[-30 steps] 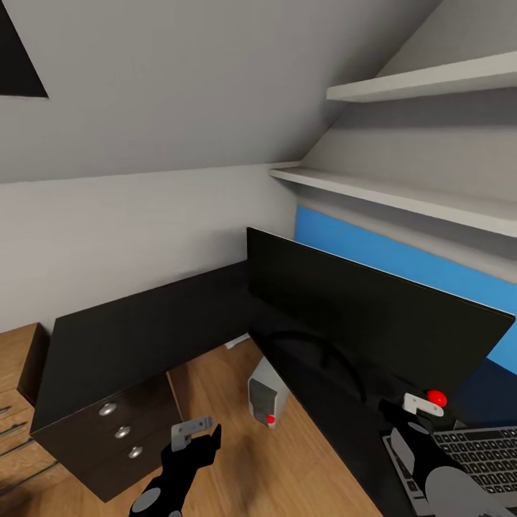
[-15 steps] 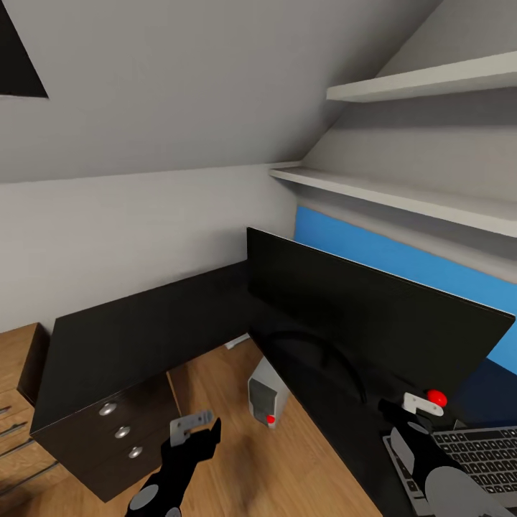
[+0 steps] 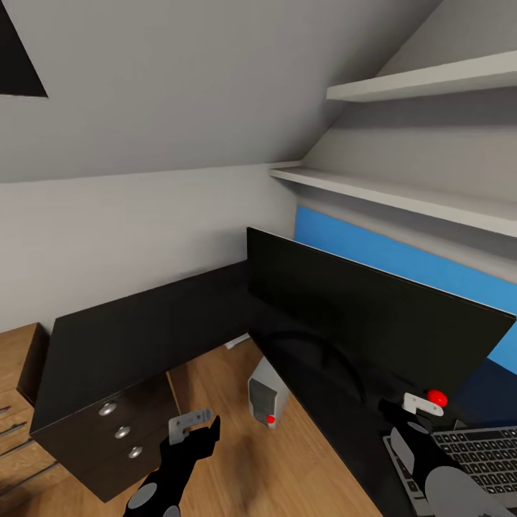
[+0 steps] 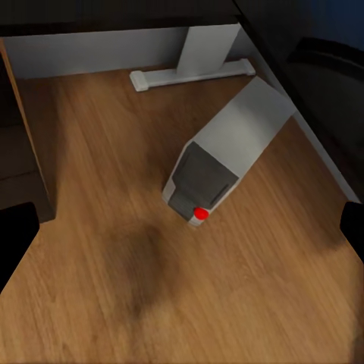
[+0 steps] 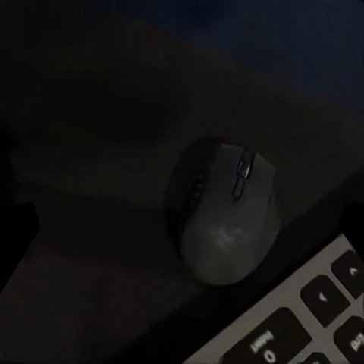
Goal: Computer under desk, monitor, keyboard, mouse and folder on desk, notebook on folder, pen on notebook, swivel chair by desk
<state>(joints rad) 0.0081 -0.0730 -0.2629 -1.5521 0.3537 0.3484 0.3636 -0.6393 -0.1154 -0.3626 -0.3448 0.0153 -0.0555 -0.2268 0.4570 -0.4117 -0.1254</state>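
The wide black monitor (image 3: pixel 373 316) stands on the black desk (image 3: pixel 337 424). A grey computer tower (image 3: pixel 266 400) with a red button lies on the wood floor under the desk's edge, and it appears again as the computer tower (image 4: pixel 227 148) in the left wrist view. My left gripper (image 3: pixel 203 431) hangs open above the floor just short of it, fingers (image 4: pixel 15 239) wide apart. On the desk a grey mouse (image 5: pixel 226 220) lies beside the keyboard (image 5: pixel 303 326). The keyboard (image 3: pixel 485 452) sits at the desk's near right. My right gripper (image 3: pixel 403 418) hovers open over the mouse.
A black drawer cabinet (image 3: pixel 118 431) with three silver knobs stands left of the left arm. A white desk foot (image 4: pixel 189 72) lies on the floor behind the tower. White shelves (image 3: pixel 402 194) and a blue wall panel (image 3: pixel 402 262) sit behind the monitor, under a sloped ceiling.
My left gripper has barely moved. Everything else stays where it was.
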